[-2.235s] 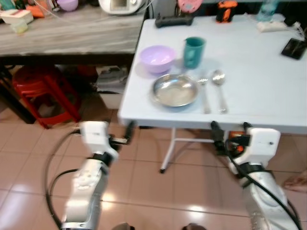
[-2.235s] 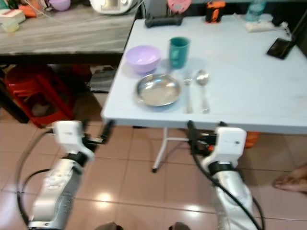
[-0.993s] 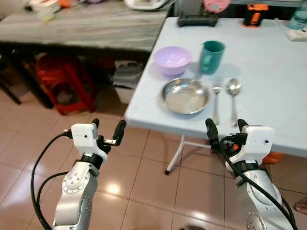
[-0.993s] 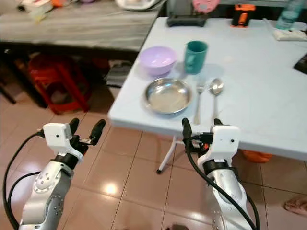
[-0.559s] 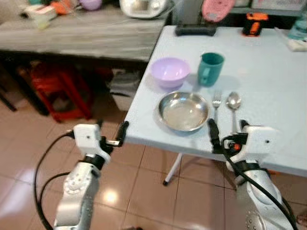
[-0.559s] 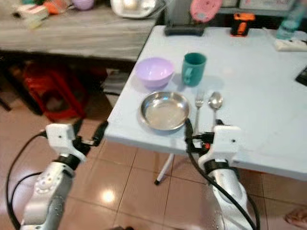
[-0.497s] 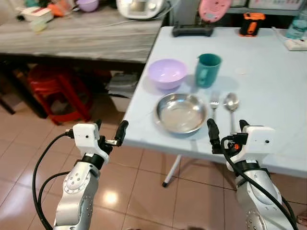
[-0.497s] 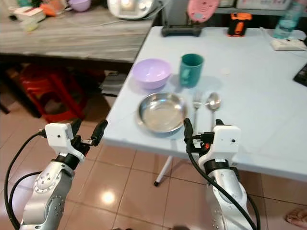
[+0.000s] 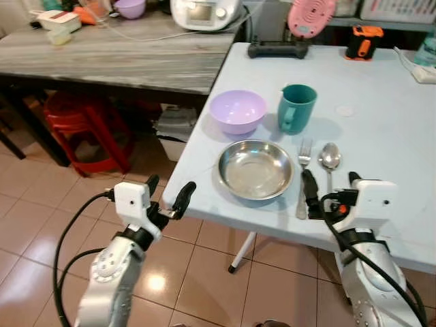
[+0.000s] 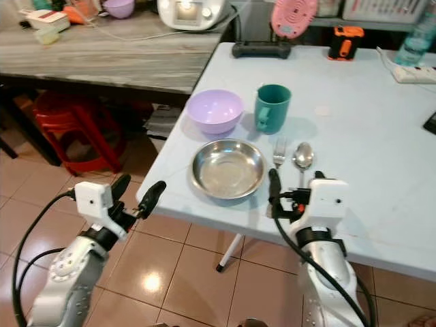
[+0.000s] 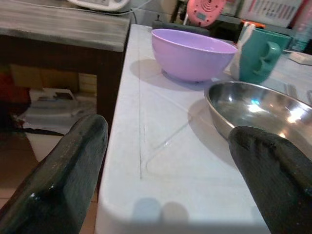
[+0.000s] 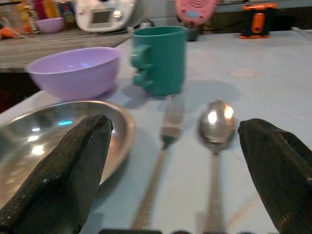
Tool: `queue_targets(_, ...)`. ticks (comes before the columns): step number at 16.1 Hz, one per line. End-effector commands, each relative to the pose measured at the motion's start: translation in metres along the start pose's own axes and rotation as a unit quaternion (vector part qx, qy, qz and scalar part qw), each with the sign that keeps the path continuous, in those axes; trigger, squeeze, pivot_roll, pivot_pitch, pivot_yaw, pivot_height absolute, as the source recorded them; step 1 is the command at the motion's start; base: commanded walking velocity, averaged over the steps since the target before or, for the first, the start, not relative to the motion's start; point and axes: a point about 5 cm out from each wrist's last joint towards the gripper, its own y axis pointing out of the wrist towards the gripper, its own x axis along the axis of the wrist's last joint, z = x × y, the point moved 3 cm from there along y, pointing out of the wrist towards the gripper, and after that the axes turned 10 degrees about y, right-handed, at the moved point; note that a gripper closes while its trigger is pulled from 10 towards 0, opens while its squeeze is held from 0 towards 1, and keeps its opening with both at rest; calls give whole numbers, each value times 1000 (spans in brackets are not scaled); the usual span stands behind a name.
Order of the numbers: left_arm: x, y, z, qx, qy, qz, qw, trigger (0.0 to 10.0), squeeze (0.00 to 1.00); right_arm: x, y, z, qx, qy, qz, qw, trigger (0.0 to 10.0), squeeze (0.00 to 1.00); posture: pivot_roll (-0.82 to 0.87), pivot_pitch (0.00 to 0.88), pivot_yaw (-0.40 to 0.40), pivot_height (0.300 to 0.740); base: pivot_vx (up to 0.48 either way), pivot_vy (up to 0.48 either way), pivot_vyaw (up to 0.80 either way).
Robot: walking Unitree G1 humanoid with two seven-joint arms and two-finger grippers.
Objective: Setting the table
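Note:
On the white folding table [image 9: 381,116] stands a steel plate [image 9: 255,169] near the front edge. Behind it are a lilac bowl [image 9: 237,111] and a teal mug [image 9: 296,107]. A fork [image 9: 303,176] and a spoon [image 9: 329,161] lie side by side right of the plate. My left gripper [image 9: 167,195] is open, just off the table's front left corner. My right gripper [image 9: 332,193] is open at the front edge, over the handles of the fork [image 12: 163,155] and spoon [image 12: 214,141]. The bowl [image 11: 191,53] appears between the left fingers.
A grey wooden counter [image 9: 122,51] with a rice cooker [image 9: 204,11] and small items adjoins the table's left. Red stools [image 9: 82,129] sit beneath it. At the table's back are a black device [image 9: 277,49], a pink object [image 9: 310,15] and an orange tool [image 9: 366,41]. Tiled floor [image 9: 41,225] lies below.
The camera has come closer to the table. My right gripper now reaches over the front edge by the cutlery, and my left gripper is nearer the corner. The tableware has not moved.

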Motion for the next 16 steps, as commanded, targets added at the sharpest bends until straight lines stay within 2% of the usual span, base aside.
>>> queue_targets(1, 2, -4, -5, -30, 5, -2, 1000, 10000, 0, 1, -1, 1, 3, 2, 2, 1000, 10000, 0, -113, 144, 75, 740, 0, 0, 0)
queue_targets(4, -1, -10, -8, -69, 11, 6, 998, 10000, 0, 1, 2, -1, 3, 1, 6, 1000, 10000, 0, -113, 144, 75, 740, 0, 0, 0)
queue_targets(7, 0, -14, -13, -117, 19, 4, 993, 10000, 0, -2, 10, -10, -2, 1, 30, 1000, 10000, 0, -115, 154, 77, 740, 0, 0, 0)
queue_targets(10, 0, -15, -15, -127, 20, 2, 992, 10000, 0, -10, 23, -16, 2, 40, 73, 997, 10000, 0, -113, 156, 79, 740, 0, 0, 0)
queue_targets(13, 0, -16, -18, -131, 20, 1, 991, 10000, 0, -10, 36, -7, 20, 69, 87, 994, 10000, 0, -107, 160, 77, 740, 0, 0, 0)
queue_targets(16, 2, -17, -21, -130, 17, -3, 991, 10000, 0, -12, 45, 6, 42, 70, 105, 991, 10000, 0, -97, 164, 76, 740, 0, 0, 0)
